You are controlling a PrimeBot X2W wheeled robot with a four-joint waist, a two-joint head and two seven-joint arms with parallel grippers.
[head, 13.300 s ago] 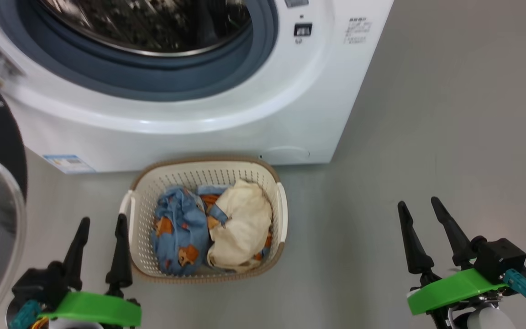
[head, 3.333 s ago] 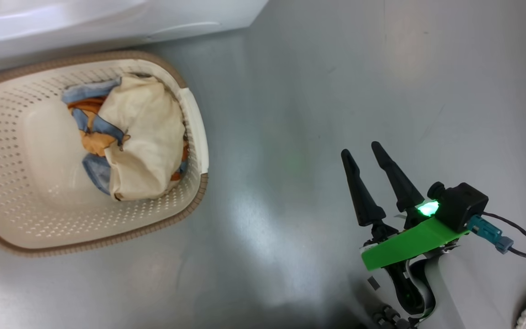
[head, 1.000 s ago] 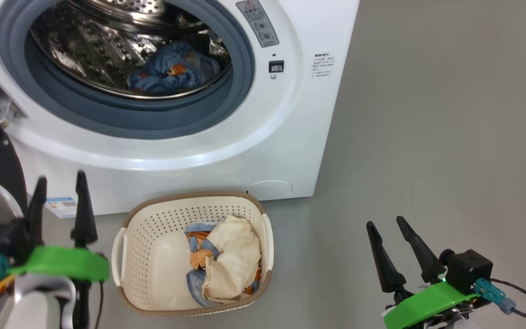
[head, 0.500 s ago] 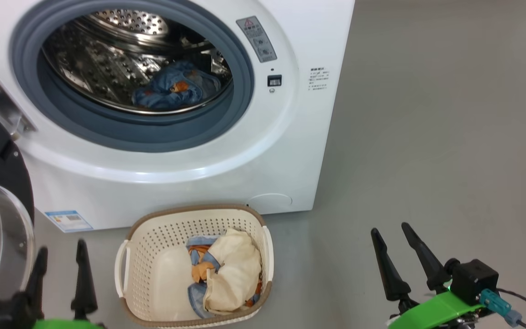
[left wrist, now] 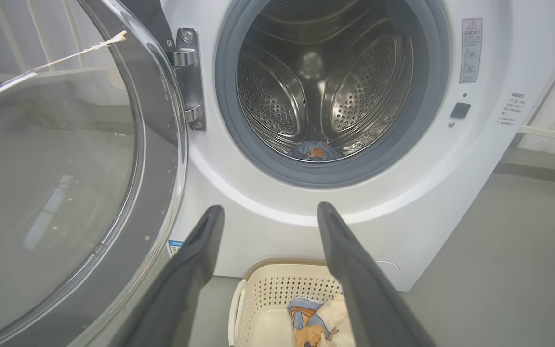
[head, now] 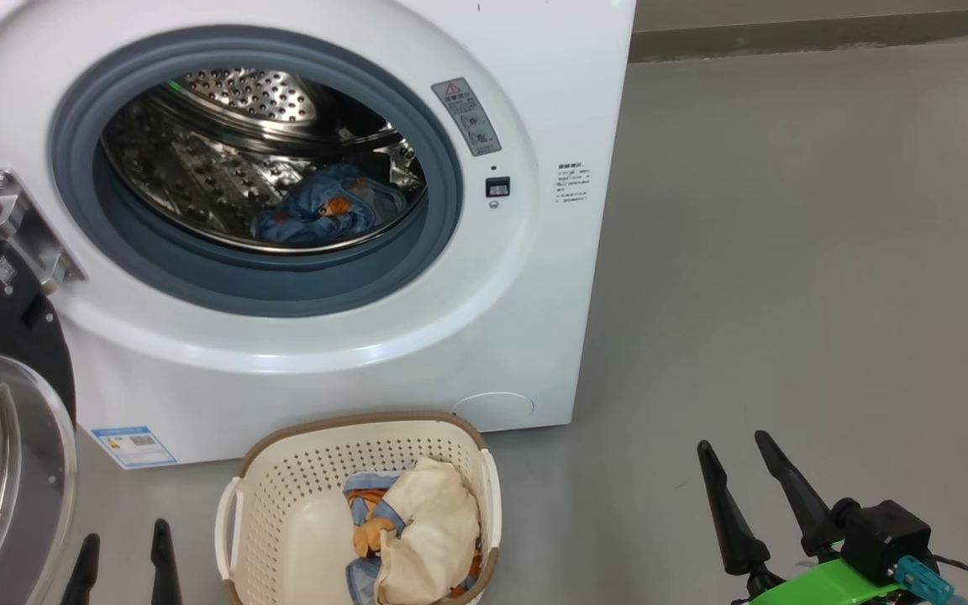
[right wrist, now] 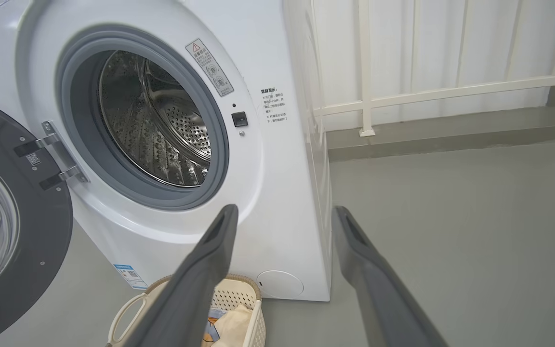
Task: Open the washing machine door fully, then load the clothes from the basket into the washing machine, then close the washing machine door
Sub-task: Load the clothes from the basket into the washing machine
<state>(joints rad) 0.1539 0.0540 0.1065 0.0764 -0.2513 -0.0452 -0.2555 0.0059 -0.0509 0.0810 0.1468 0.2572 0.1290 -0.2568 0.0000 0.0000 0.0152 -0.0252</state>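
Counts first: one washing machine [head: 534, 101], one washing machine door [head: 5, 336], one basket [head: 282, 479], two grippers, and three bundles of clothes. In the head view the machine fills 11 o'clock, and its door hangs swung wide open at 9 o'clock, hinged on the machine's left side. The basket sits on the grey floor [head: 786, 294] at 6 o'clock, just in front of the machine.

One blue printed garment [head: 328, 210] lies at the bottom of the steel drum [head: 223, 168]. Two bundles lie in the basket's right half: a cream cloth [head: 434, 525] on top of a blue and orange garment [head: 364, 538].

Left gripper [head: 125, 533] shows at 7 o'clock, between door and basket, with its fingers spread and nothing between them. Right gripper [head: 732, 441] hangs at 5 o'clock, well apart from the basket, also spread wide and empty.

Compared with thirteen seconds ago, the large blue garment has left the basket's left half, now bare, and lies in the drum. Since a second ago the head camera has tilted up, so the machine sits lower in the picture. Relative to the basket, the left gripper has dropped from label height to the bottom edge; the right gripper keeps its place.
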